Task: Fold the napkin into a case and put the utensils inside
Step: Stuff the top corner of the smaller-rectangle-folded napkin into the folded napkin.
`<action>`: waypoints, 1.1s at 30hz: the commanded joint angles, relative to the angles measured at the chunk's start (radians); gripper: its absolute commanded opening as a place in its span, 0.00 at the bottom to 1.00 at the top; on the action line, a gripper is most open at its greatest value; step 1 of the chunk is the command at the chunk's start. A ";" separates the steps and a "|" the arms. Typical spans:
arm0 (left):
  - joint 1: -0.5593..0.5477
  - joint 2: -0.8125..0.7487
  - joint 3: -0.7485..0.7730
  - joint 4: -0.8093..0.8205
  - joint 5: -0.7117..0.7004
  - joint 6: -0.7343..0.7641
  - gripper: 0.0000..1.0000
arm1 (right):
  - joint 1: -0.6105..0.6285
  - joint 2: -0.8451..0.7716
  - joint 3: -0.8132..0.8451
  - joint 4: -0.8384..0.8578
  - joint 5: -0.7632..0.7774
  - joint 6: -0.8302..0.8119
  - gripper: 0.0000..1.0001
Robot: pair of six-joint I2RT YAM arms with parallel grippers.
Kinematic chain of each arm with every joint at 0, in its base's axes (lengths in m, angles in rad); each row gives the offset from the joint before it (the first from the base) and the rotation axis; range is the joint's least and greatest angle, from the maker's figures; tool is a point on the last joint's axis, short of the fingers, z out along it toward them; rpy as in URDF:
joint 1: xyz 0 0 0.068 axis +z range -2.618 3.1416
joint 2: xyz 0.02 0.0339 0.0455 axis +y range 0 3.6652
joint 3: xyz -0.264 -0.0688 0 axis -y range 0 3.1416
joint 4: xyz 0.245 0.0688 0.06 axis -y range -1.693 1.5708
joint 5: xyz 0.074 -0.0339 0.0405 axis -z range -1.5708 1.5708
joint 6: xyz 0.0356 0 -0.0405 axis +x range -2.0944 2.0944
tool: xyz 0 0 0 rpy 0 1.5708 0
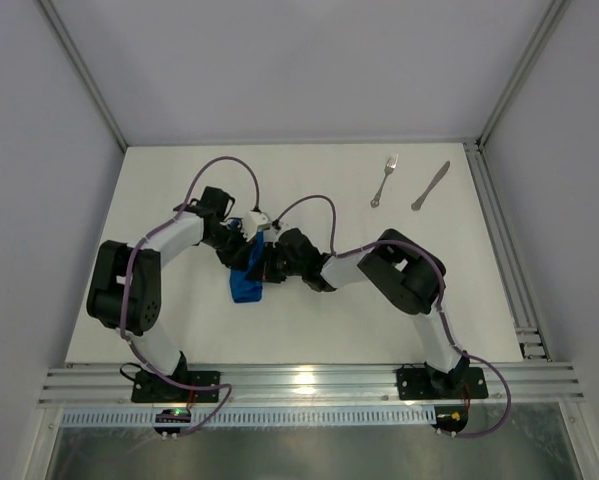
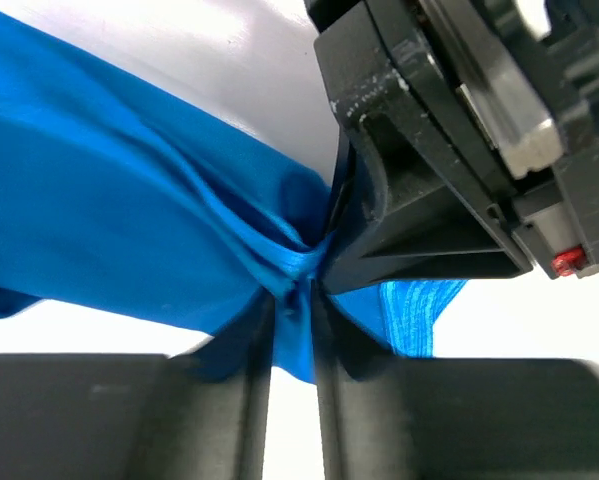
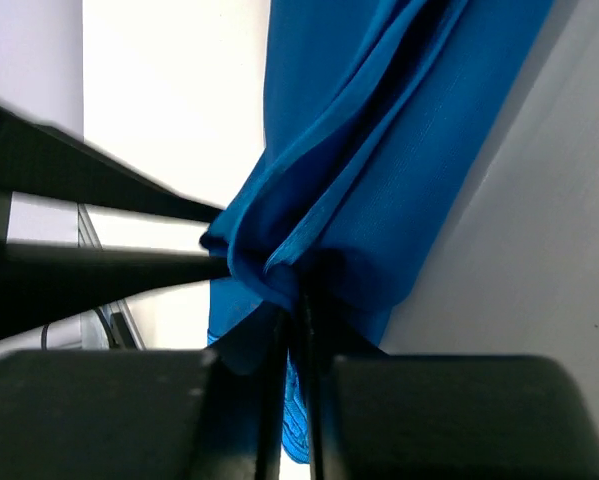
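The bright blue napkin (image 1: 246, 283) lies on the table, bunched between both grippers near its middle left. My left gripper (image 1: 245, 245) is shut on a pinch of the napkin (image 2: 129, 200); the cloth runs between its fingers (image 2: 241, 400). My right gripper (image 1: 271, 262) is shut on the napkin (image 3: 399, 150) right beside the left one, and its black body fills the upper right of the left wrist view (image 2: 459, 150). The silver fork (image 1: 384, 180) and the silver knife (image 1: 431, 186) lie side by side at the far right, apart from both grippers.
An aluminium rail (image 1: 504, 250) runs along the table's right edge and another (image 1: 309, 385) along the front. Grey walls close in the left, back and right. Purple cables (image 1: 229, 165) loop above the arms.
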 commanded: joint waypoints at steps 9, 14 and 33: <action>0.040 -0.065 0.060 -0.131 0.055 0.024 0.55 | 0.005 0.000 -0.025 0.219 0.013 -0.037 0.04; 0.042 -0.147 -0.022 -0.097 -0.037 0.003 0.65 | 0.007 -0.022 -0.047 0.285 0.033 -0.046 0.04; 0.033 -0.079 -0.137 0.134 -0.048 -0.034 0.68 | 0.021 0.023 -0.028 0.417 0.105 -0.025 0.04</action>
